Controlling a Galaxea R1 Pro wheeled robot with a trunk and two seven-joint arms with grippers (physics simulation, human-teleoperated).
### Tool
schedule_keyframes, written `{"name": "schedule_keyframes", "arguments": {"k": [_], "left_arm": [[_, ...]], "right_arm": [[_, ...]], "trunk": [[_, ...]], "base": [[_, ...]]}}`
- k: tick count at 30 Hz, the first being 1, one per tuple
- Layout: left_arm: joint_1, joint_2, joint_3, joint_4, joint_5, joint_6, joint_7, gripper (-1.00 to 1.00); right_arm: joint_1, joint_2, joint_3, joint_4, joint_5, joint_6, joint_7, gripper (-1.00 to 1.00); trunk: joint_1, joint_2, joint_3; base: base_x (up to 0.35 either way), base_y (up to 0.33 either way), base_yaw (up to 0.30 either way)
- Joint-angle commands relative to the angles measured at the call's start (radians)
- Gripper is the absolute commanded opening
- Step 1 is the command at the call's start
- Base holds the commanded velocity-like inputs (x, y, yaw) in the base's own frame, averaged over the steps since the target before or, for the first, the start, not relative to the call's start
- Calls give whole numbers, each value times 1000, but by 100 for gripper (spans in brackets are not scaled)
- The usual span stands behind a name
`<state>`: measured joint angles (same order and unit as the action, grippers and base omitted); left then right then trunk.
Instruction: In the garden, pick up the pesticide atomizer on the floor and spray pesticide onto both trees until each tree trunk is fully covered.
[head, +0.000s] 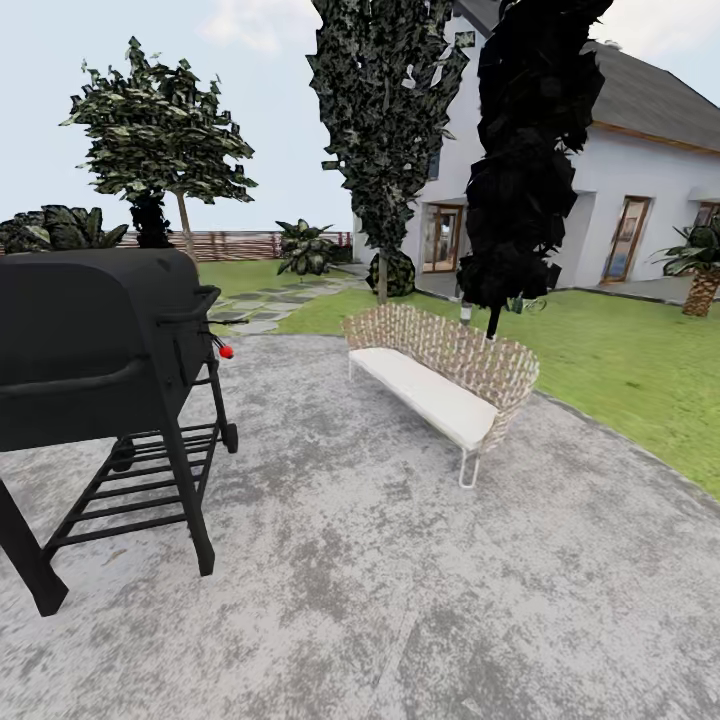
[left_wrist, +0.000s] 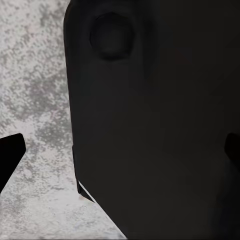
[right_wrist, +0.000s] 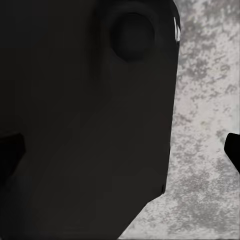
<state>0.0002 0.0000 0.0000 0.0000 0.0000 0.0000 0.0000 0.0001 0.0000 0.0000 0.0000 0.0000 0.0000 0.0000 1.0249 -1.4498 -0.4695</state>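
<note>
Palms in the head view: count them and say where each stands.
3: one palm at the right edge beside the house, one by the fence, one behind the grill. Others may be hidden.

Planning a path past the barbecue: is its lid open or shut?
Shut. The grill has its black lid down on the body, its handle bar at the front.

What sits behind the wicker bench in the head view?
Behind the wicker bench lies green lawn, a black-leaved thin-stemmed tree rising right behind its backrest, and the white house beyond. The tree's base is hidden by the backrest.
</note>
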Motion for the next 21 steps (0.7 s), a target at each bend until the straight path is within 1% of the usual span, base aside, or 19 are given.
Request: {"name": "schedule_keyframes", "arguments": {"k": [1,4,6,12,15,18,21], "left_arm": [[0,-3,-1,-4,-2,-2,1,100],[1,-2,0,-4,-1,-2,1,100],[3,-2,1,-3,0,-2,1,100],[3,-1,0,-3,1,-2,2,100],[3,4,0,-9,2,-3,2,100],[-1,12,-1,-26,2,-20,2,100],[-4,28,1,-43,2,-37,3,100]], "right_arm": [[-6,6,3,-6,3,-6,0,100],[-23,23,2,-23,3,-23,-1,100],[-28,33,2,-34,3,-16,-3,100],[-34,33,1,-41,3,1,-4,100],[-35,29,1,-58,4,-5,-5,100],[-35,14,1,-75,4,-22,-6,100],[-35,-3,-2,-92,4,-39,-6,100]], "trunk": [[0,0,0],[0,0,0],[0,0,0],[0,0,0],[0,0,0],[0,0,0],[0,0,0]], "base": [[0,0,0],[0,0,0],[0,0,0],[0,0,0],[0,0,0],[0,0,0],[0,0,0]]}}
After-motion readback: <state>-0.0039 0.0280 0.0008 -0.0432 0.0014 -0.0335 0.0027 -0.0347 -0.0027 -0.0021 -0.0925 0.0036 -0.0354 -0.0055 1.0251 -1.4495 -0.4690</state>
